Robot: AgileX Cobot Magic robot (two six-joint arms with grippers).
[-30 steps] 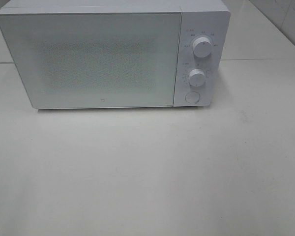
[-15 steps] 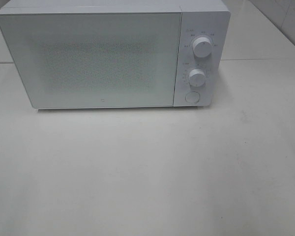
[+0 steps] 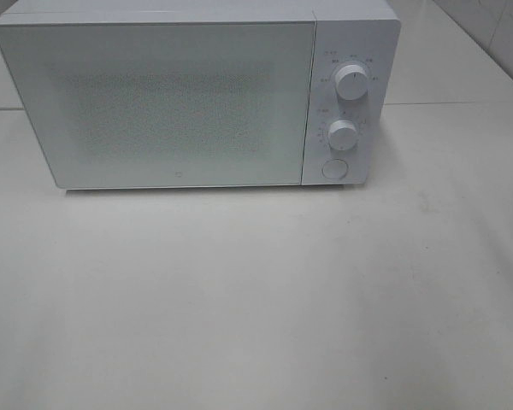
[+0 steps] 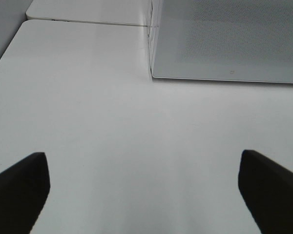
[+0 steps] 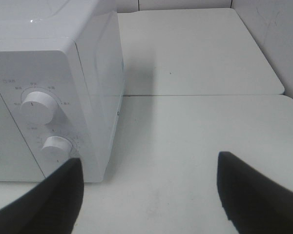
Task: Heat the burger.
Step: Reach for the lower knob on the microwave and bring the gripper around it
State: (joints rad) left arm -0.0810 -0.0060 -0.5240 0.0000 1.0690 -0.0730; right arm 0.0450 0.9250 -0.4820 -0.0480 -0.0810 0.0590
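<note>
Little that we can make out has shifted since the earlier frames: the microwave (image 3: 179, 102) sits on the table (image 3: 256, 299) with its door (image 3: 154, 102) shut, and only a dark tip of the right arm enters the high view. We find the burger in none of the views. It may be behind the microwave's door, but the speckled window shows us nothing inside, so we cannot tell. The left gripper (image 4: 142, 180) hovers over bare table in front of the microwave, toward the corner away from the controls, with its jaws spread wide and nothing between them. The right gripper (image 5: 149, 170) hangs off the microwave's control side, near the upper knob (image 5: 38, 106) and lower knob (image 5: 56, 146), and its jaws are likewise released and empty. We judge that a burger will handle as a light, soft stack: the bun gives under pressure and the layers can slide apart or tip. We would therefore take it across the widest part of the bun, low enough to catch both halves, and close only until it is steady. Before any of that, the burger must be located, most likely by opening the microwave's door.
</note>
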